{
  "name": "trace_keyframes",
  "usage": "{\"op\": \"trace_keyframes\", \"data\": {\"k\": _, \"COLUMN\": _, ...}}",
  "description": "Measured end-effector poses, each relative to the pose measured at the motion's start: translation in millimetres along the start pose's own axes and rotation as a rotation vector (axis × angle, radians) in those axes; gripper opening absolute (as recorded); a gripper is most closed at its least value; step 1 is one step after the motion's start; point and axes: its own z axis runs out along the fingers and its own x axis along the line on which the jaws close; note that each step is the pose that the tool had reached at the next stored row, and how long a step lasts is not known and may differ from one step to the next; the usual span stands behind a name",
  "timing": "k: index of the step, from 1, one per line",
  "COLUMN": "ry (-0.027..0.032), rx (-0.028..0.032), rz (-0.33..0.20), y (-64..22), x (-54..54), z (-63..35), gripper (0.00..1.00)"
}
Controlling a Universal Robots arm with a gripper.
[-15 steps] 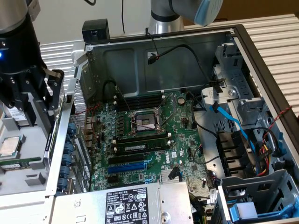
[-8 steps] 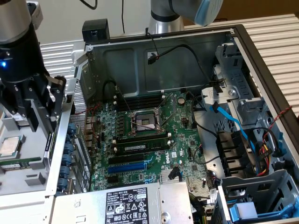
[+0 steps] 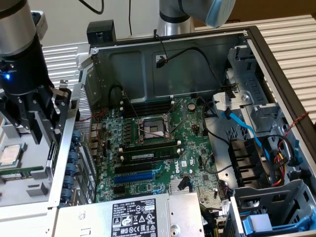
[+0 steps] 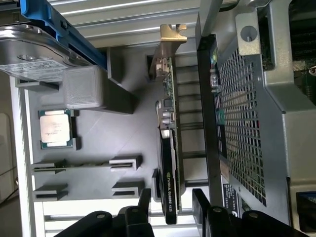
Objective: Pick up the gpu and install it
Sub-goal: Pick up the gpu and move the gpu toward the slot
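Gpu (image 4: 168, 163) on edge in grey tray (image 4: 98, 140), jaws spread either side of it

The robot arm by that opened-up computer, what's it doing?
It is going for the gpu, a small card standing on edge in a grey tray beside the computer case. The claw is open, a finger on either side of the card. The card is not yet on the motherboard.

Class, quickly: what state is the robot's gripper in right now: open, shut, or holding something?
Gripper: open, straddling one end of the gpu, not clamped on it.
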Motion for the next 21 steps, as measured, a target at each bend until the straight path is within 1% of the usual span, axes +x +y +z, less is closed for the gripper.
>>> {"op": "trace_keyframes", "data": {"k": 12, "ry": -0.0019, "rx": -0.0001, "rz": 0.0, "y": 0.5, "x": 0.8, "z": 3.3, "gripper": 0.46}}
{"op": "trace_keyframes", "data": {"k": 15, "ry": -0.0066, "rx": -0.0016, "rz": -0.001, "y": 0.6, "x": 4.7, "z": 4.8, "gripper": 0.46}}
{"op": "trace_keyframes", "data": {"k": 16, "ry": -0.0062, "rx": -0.0007, "rz": -0.001, "y": 0.4, "x": 6.4, "z": 4.7, "gripper": 0.46}}
{"op": "trace_keyframes", "data": {"k": 18, "ry": -0.0073, "rx": -0.0007, "rz": 0.0, "y": 0.4, "x": 8.0, "z": 5.4, "gripper": 0.46}}
{"op": "trace_keyframes", "data": {"k": 21, "ry": -0.0078, "rx": 0.0006, "rz": -0.001, "y": 0.2, "x": 8.1, "z": 6.0, "gripper": 0.46}}
